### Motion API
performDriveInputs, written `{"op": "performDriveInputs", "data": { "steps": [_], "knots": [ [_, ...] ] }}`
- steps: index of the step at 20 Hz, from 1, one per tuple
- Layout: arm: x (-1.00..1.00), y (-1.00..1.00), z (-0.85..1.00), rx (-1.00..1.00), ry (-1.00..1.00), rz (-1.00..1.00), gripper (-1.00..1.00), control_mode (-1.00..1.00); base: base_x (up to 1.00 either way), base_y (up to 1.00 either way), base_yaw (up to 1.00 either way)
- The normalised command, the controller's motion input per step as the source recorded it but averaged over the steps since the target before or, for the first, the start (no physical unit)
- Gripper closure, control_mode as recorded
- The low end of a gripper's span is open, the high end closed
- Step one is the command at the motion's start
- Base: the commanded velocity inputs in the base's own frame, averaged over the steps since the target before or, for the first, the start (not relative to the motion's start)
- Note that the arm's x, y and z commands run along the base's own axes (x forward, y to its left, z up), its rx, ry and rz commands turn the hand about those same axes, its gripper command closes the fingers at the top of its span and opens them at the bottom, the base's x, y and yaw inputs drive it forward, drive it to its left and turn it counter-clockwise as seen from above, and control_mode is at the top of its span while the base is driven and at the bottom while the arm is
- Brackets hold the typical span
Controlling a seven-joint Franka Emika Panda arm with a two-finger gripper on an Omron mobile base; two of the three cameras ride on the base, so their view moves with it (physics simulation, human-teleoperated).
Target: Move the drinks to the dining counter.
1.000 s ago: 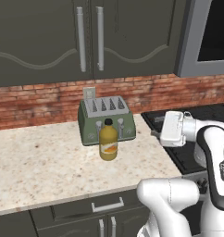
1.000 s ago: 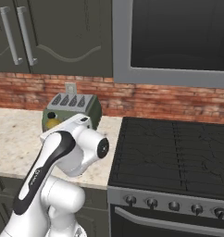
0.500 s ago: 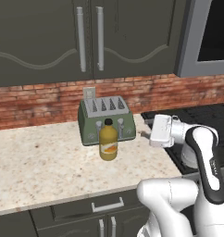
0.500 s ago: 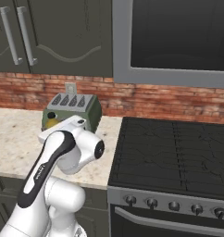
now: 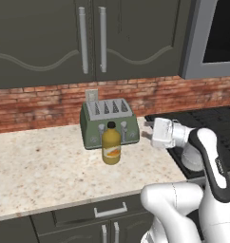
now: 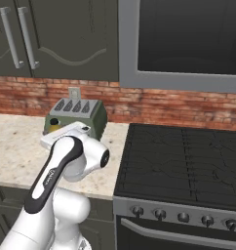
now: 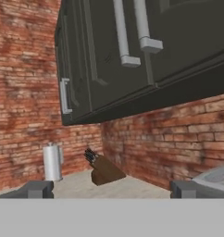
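Note:
One drink, a yellow-orange juice bottle (image 5: 111,145) with a black cap, stands upright on the stone counter (image 5: 41,166) just in front of a green toaster (image 5: 109,121). My gripper (image 5: 148,130) hovers to the bottle's right at about cap height, pointing left, apart from it. From the right base view the bottle's cap (image 6: 54,122) peeks out behind my white hand (image 6: 66,133). In the hand view my gripper (image 7: 111,190) is open, its fingertips (image 7: 37,189) wide apart with nothing between them. The dining counter is out of view.
A black stove (image 6: 188,161) adjoins the counter on the right, under a microwave (image 6: 188,39). Dark wall cabinets (image 5: 88,38) hang above a brick backsplash. Far along the counter stand a knife block (image 7: 104,170) and a paper towel roll (image 7: 52,162).
My hand has swung left from over the stove's edge toward the toaster and bottle, dropping slightly. The bottle has not moved and the jaws stay wide.

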Motion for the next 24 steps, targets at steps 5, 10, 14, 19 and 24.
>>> {"op": "performDriveInputs", "data": {
  "steps": [5,10,14,19,24],
  "knots": [
    [0.14,0.25,-0.22,0.02,0.00,0.00,-1.00,-1.00,0.00,0.00,0.00],
    [0.15,0.28,-0.24,0.00,-0.08,0.00,-1.00,-1.00,0.00,0.00,0.00],
    [0.15,0.25,-0.26,0.00,-0.08,-0.03,-1.00,-1.00,0.00,0.00,0.00],
    [0.13,0.17,-0.30,0.00,-0.07,-0.10,-1.00,-1.00,0.00,0.00,0.00],
    [0.17,0.17,-0.32,0.00,0.00,-0.16,-1.00,-1.00,0.00,0.00,0.00]
  ]
}}
